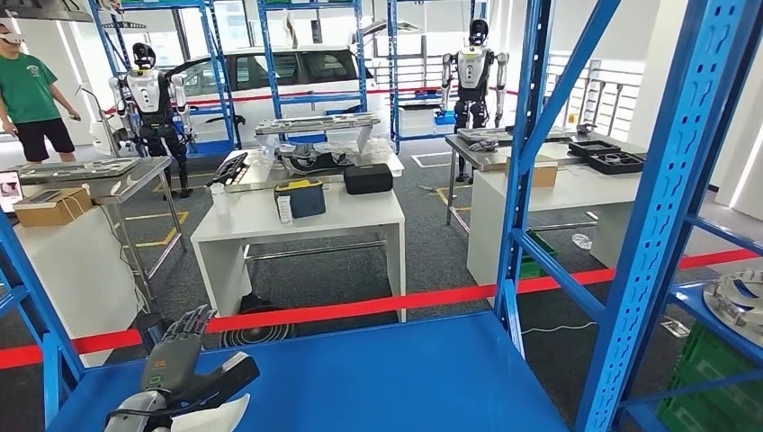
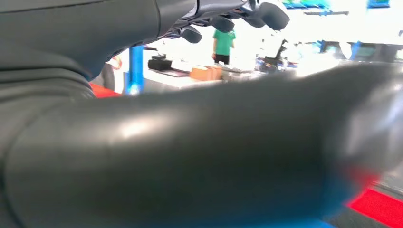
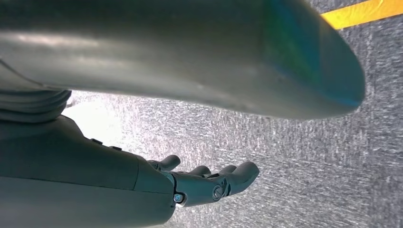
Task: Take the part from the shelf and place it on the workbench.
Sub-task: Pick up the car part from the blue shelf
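Part: round silver-grey ribbed piece (image 1: pixel 740 306) lying on a blue side shelf at far right edge of head view, partly cut off by frame; nothing touching it.
Shelf: blue metal rack (image 1: pixel 668 180) w/ perforated uprights standing around the robot; flat blue deck (image 1: pixel 360 378) spreading out in front, low in head view.
L hand: left hand (image 1: pixel 184 360) hovering over near-left corner of deck, fingers spread & pointing fwd, thumb sticking out to the side, holding nothing. In L wrist view thumb (image 2: pixel 214 156) is blurring across most of frame, dark fingertips (image 2: pixel 273 12) showing apart.
R hand: right hand (image 3: pixel 209 183) hanging over grey speckled floor (image 3: pixel 309 161), fingers lightly curling but apart, nothing in it; yellow floor line (image 3: pixel 366 9) running past a corner.
Red tape: barrier strip (image 1: pixel 360 308) stretching across just beyond the deck.
White table: table (image 1: pixel 297 216) standing beyond tape, carrying a dark box (image 1: pixel 301 198) & black case (image 1: pixel 368 178).
Workbench R: white bench (image 1: pixel 558 193) sitting behind the upright w/ black trays (image 1: pixel 605 155).
Bkgd: two other humanoid robots (image 1: pixel 148 99) standing far back; person in green shirt (image 1: pixel 27 94) standing at far left; white car (image 1: pixel 270 76) parked behind.
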